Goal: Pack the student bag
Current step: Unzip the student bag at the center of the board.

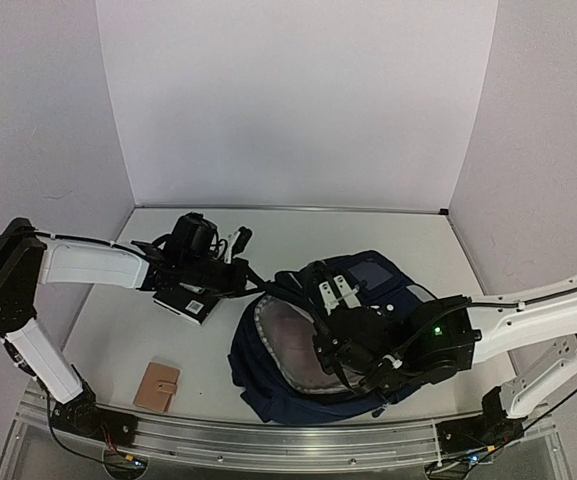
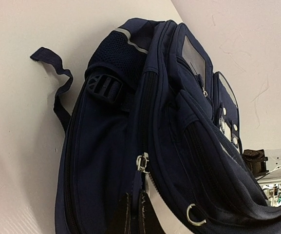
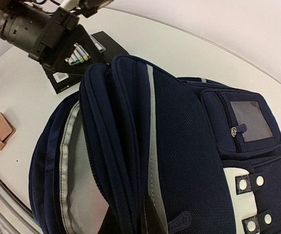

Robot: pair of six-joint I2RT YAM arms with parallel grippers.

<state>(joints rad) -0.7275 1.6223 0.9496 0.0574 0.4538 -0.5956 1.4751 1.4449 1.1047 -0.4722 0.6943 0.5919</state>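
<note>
The student bag point(image 1: 368, 300), a dark navy backpack with grey stripes and white patches, lies in the middle of the table. Its main compartment gapes open and shows light-grey lining point(image 1: 283, 335). My left gripper point(image 2: 133, 202) is shut on the fabric pull tab below the metal zip slider point(image 2: 141, 162), at the bag's left edge point(image 1: 251, 280). My right gripper point(image 3: 141, 214) is shut on the folded front panel of the bag beside its grey stripe point(image 3: 151, 146). In the top view it sits over the opening point(image 1: 320, 345). One of its fingers is hidden behind the fabric.
A black book point(image 1: 190, 303) with coloured pens point(image 3: 79, 54) on it lies under the left arm, just left of the bag. A tan wallet point(image 1: 157, 386) rests near the front left edge. White walls enclose the table at the back and sides.
</note>
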